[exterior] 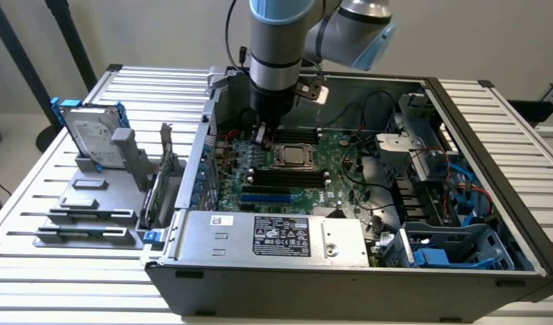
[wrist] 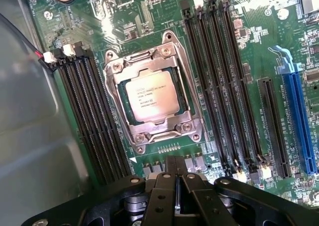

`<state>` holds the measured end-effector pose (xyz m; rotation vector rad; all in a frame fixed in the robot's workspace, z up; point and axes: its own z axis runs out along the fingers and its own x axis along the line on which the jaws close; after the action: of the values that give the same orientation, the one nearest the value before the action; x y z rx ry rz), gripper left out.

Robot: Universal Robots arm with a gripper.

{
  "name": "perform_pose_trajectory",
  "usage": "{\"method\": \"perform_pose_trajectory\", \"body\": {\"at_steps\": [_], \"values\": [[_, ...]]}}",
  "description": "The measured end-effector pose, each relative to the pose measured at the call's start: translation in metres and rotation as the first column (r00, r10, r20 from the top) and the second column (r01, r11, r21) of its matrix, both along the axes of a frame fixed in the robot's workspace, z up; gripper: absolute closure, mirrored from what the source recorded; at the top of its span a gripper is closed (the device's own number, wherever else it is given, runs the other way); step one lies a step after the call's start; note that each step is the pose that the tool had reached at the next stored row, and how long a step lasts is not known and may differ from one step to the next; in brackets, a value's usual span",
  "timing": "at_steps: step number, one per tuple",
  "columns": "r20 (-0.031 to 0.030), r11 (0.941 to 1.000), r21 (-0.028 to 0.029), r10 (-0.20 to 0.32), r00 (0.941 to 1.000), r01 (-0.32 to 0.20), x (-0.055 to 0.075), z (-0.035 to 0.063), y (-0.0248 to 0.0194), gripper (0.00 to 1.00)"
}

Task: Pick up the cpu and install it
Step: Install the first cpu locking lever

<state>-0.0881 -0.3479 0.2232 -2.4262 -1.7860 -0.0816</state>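
Exterior view: open computer case (exterior: 349, 271) lying on a slatted metal bench (exterior: 41, 271), side panel off, green motherboard (exterior: 286, 169) exposed inside. Arm reaching down from above into the case, hand (exterior: 258, 133) low over the board just beside the socket, toward the exterior view's left of it. Cpu (exterior: 294, 156) seated flat in the socket near the middle of the board, silver top showing. Power supply (exterior: 268, 237) along the near edge of the case. Outside the case, on the exterior view's left, a silver hard drive (exterior: 89, 139) upright in a blue bracket, with grey plastic bars (exterior: 87, 215) lying in front of it.

Wrist view: hand (wrist: 177, 186) with black fingers (wrist: 164, 196) pressed together, nothing between them, hanging above the board near the socket's edge. Cpu (wrist: 150, 96) lying square inside the metal socket frame (wrist: 152, 131), printed text on its silver lid, apart from the fingertips. Black memory slots (wrist: 92, 121) running along both sides of the socket; blue expansion slot (wrist: 299, 121) farther off.
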Motion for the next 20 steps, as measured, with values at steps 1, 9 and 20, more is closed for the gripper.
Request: {"method": "perform_pose_trajectory", "body": {"at_steps": [1,9,20], "values": [[0.0013,1.0000,-0.0023,0.007,1.0000,-0.007,0.0000,0.0000,0.0005,0.89],[0.0133,0.9981,-0.0223,0.058,0.9982,-0.058,0.0000,0.0000,0.0043,0.89],[0.0133,0.9980,-0.0232,0.059,0.9982,-0.059,0.0000,0.0000,0.0043,0.89]]}}
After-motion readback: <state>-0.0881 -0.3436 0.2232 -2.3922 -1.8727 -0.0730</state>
